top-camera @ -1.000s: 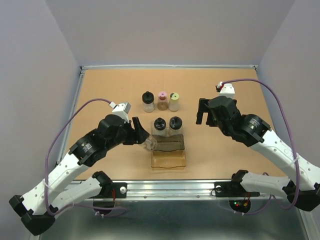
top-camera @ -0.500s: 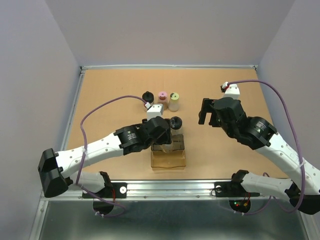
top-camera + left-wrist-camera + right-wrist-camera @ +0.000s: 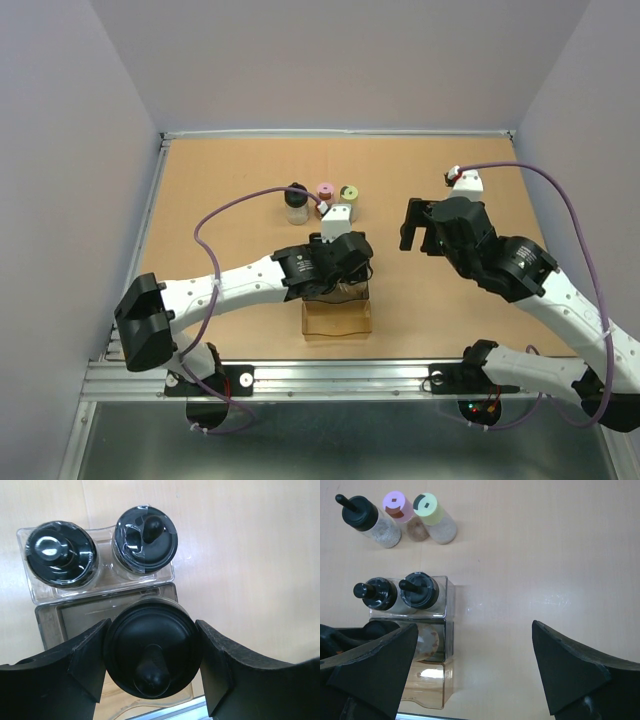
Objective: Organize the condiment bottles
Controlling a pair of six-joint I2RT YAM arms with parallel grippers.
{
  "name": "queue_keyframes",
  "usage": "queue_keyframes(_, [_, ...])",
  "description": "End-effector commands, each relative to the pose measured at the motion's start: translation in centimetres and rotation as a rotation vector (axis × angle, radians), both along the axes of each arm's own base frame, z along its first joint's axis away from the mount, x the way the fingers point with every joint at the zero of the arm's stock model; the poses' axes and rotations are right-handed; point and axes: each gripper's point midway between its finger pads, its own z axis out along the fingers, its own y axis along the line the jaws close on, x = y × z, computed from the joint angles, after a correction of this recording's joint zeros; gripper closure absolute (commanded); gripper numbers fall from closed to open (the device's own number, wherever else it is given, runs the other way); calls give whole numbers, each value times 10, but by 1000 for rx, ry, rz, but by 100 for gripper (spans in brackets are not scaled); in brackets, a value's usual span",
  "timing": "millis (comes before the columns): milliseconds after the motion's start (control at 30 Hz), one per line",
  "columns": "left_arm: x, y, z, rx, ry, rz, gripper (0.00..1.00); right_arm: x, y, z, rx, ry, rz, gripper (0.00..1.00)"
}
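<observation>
TRAY FILLING UP: The left gripper [image 3: 151,662] pinches a black-capped condiment bottle [image 3: 150,630] around its round body, over the middle of the brown-tinted clear tray [image 3: 44,625]. Whether its base touches down cannot be told. It sits at 6 o'clock of the right-hand seated bottle [image 3: 146,539], beside the left-hand seated bottle [image 3: 60,552] in the far row. At 12 o'clock of the tray, a loose black-capped bottle [image 3: 367,520], a pink-capped bottle [image 3: 400,510] and a yellow-green-capped bottle [image 3: 432,515] line the table [image 3: 220,170]. The right gripper [image 3: 475,626] hovers at 3 o'clock, fingers spread, empty. The bottles look light, rigid and smooth-walled, likely slippery. Gripping the body just under the cap seems safer than the thin knob.
</observation>
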Motion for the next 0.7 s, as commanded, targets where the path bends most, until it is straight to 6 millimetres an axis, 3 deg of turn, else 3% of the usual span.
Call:
queue_keyframes(0, [7, -14, 27, -74, -55, 33, 100, 1, -10, 8, 3, -41, -31, 0])
queue_keyframes(267, [6, -9, 7, -16, -29, 64, 100, 0, -10, 3, -5, -33, -26, 0])
queue_keyframes(667, [12, -25, -20, 54, -21, 72, 100, -3, -11, -3, 1, -21, -27, 0])
